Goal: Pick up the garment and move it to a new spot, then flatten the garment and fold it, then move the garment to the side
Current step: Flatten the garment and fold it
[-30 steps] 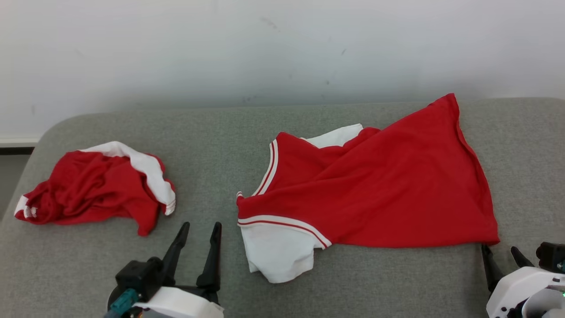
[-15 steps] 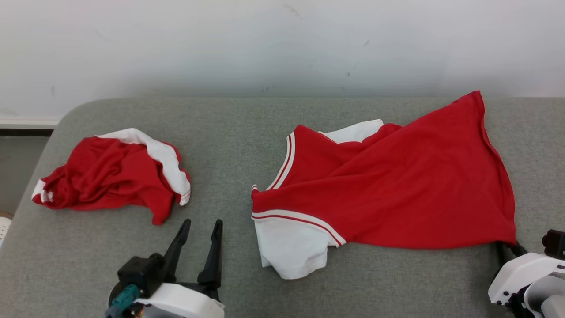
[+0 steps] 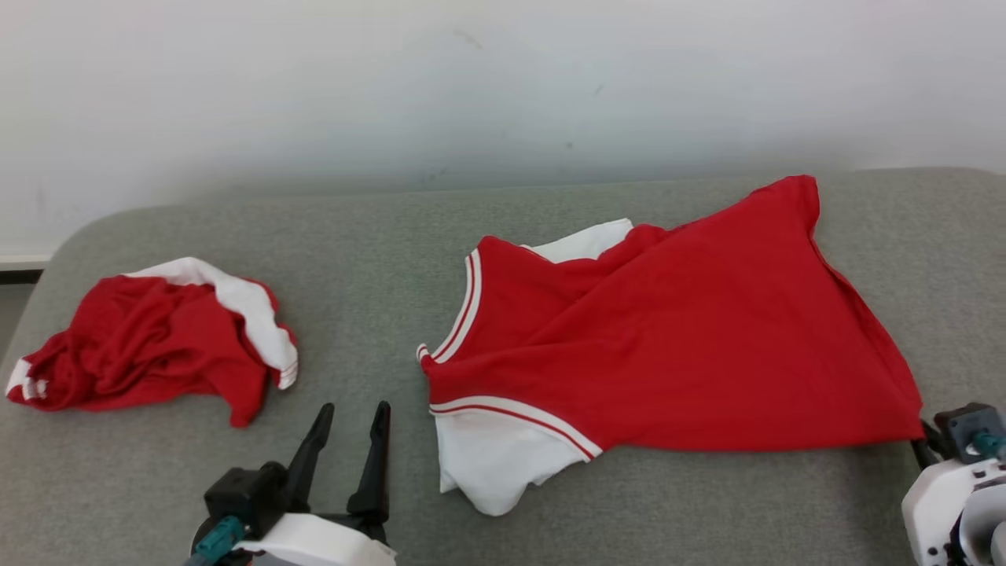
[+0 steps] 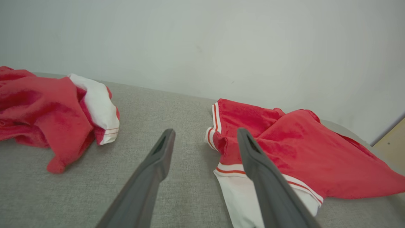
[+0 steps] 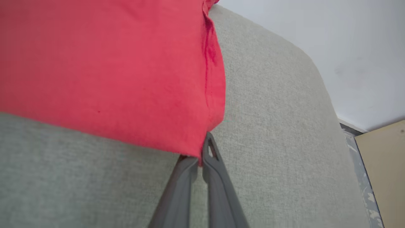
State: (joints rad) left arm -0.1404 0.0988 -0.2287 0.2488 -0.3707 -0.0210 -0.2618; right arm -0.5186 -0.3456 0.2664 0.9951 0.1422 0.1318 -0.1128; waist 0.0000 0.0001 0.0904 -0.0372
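Our right hand (image 5: pixel 202 152) has just clamped the garment (image 3: pixel 692 354) corner, ready to pull flat. Our left hand (image 3: pixel 351 413) stands open, empty.

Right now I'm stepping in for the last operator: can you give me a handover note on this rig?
Right gripper: shut on the near right corner of the spread garment.
Left gripper: open, empty, beside its white sleeve.
It lies partly flat on the grey cushion, upper part creased.
A crumpled garment sits apart at the left.
Nothing folded yet.
Left to do: flatten, fold, move aside.
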